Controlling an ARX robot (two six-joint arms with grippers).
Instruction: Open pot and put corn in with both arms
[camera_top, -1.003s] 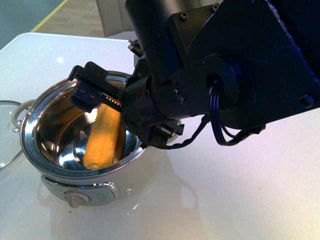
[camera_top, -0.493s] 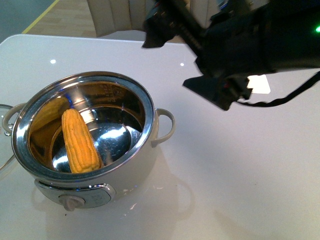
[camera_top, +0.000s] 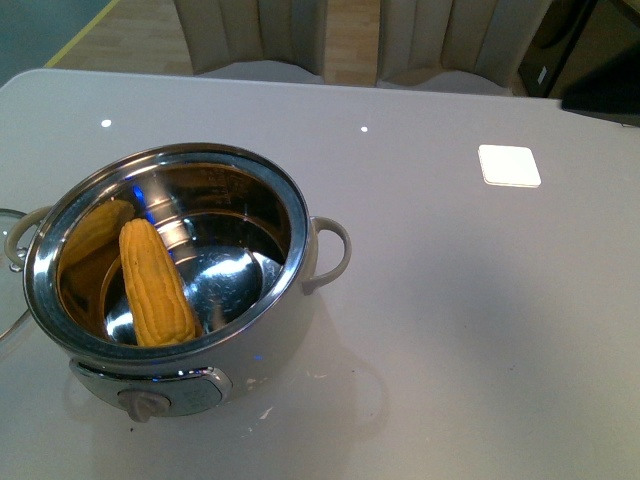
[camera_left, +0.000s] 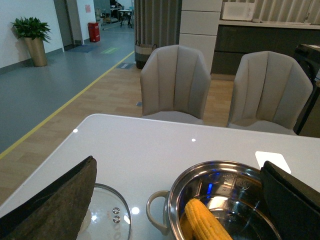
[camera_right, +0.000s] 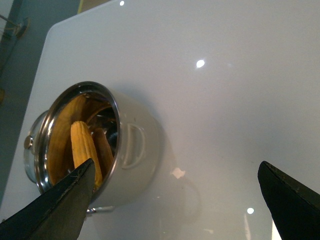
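The corn (camera_top: 155, 285) lies inside the pot (camera_top: 290, 300), in the lower left of my front view. It leans against the pot's left inner wall with its tapered tip up and toward the back, its thick end down near the front of the steel floor. Its yellow reflection shows on the shiny wall beside it. The pot is open, with no lid on it. It stands on the white worktop (camera_top: 450, 330), dial knob (camera_top: 147, 404) facing me and a loop handle (camera_top: 330, 252) sticking out on its right side.

The glass lid (camera_left: 107, 217) rests flat on the worktop just beside the pot's other handle; in the front view only its edge shows at the far left of the frame.

My left tool (camera_left: 175, 200) hangs above the near edge of the worktop, its two dark fingers (camera_left: 55, 205) spread wide at the lower corners of its frame, nothing between them. My right tool (camera_right: 175, 200) is likewise spread apart and empty, its fingers (camera_right: 60, 205) mostly over bare worktop, with the pot off to the left of its view; I think it is well clear of the pot, though the angle makes that hard to judge.

A small white square pad (camera_top: 509, 165) lies on the worktop at upper right of the front view. Two grey chairs (camera_left: 175, 82) stand behind the far edge.
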